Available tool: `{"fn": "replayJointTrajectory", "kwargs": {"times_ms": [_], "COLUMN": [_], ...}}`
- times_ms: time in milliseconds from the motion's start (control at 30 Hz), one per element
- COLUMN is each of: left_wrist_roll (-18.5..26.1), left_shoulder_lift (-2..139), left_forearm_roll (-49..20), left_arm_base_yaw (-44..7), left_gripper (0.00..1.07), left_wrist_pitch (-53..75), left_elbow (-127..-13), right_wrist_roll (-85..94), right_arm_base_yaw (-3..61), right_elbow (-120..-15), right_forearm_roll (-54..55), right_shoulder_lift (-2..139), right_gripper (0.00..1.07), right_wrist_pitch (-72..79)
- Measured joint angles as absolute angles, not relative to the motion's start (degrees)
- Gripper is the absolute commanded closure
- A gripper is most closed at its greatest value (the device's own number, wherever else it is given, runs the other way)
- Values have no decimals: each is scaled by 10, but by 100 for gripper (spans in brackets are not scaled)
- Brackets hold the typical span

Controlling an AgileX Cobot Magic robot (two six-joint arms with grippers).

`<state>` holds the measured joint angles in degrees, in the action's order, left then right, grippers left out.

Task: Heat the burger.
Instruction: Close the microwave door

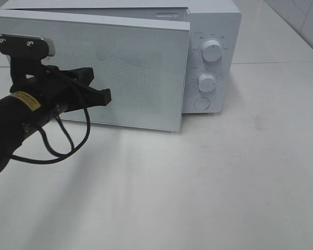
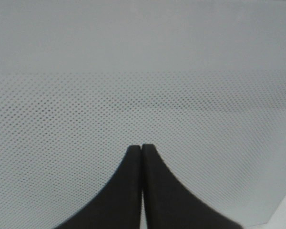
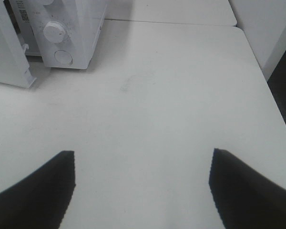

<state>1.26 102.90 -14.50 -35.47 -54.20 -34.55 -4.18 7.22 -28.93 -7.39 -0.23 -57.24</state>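
Observation:
The burger is out of view in all three views. A white microwave (image 1: 214,52) stands at the back of the table, its dotted door (image 1: 135,73) ajar, the free edge standing a little off the body. My left gripper (image 1: 108,97) is shut with nothing between its fingers, its tip at the door's outer face. In the left wrist view the closed fingertips (image 2: 141,148) point at the dotted door panel (image 2: 143,71). My right gripper (image 3: 142,157) hangs open and empty above bare table, to the right of the microwave (image 3: 81,28).
Two round knobs (image 1: 212,52) and a round button (image 1: 201,103) sit on the microwave's control panel. A black cable (image 1: 68,140) loops under the left arm. The white table (image 1: 198,182) stretches in front; its right edge (image 3: 271,95) drops to a dark floor.

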Motion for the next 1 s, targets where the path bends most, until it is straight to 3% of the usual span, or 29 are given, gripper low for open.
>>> {"fn": "replayJointTrajectory", "kwargs": {"times_ms": [200, 433, 667, 867, 1000], "left_wrist_roll": [38, 98, 109, 164, 177], "left_shoulder_lift": [1062, 1101, 1128, 1153, 1157], "left_forearm_roll": [-210, -274, -280, -327, -334], "left_arm_base_yaw": [-380, -408, -418, -423, -425], "left_gripper": [107, 107, 107, 107, 107], "left_wrist_pitch": [-525, -478, -419, -360, -345], "left_elbow": [-416, -522, -581, -635, -646], "right_wrist_roll": [-42, -42, -42, -42, -42], "right_arm_base_yaw": [72, 72, 72, 72, 72], "right_elbow": [-289, -289, -289, -289, -289], "right_forearm_roll": [-74, -74, -74, -73, -73], "right_shoulder_lift": [-2, -2, -2, -2, -2], "right_gripper": [32, 32, 32, 32, 32], "right_wrist_pitch": [-572, -572, -572, -572, -572]}}
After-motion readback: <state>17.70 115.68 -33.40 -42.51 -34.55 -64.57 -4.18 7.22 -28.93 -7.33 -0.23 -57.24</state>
